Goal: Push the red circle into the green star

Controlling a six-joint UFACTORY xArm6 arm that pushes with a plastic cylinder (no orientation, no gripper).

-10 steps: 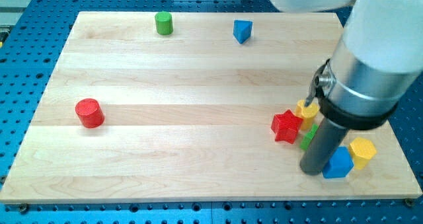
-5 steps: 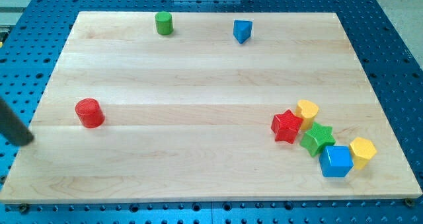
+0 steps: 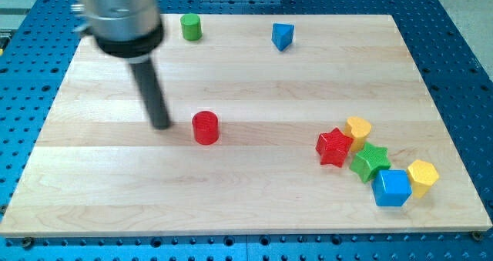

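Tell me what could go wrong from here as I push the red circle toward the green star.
The red star sits directly between the red circle and the green star, so a straight push would likely hit it first. The green star touches the yellow heart and blue cube; contact may scatter that cluster. My tip is just left of the round circle, which could roll off an off-centre push.

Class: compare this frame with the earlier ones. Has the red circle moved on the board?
Yes. The red circle has slid toward the view's right, closer to the green star, which has stayed in place. My tip sits just to its left.
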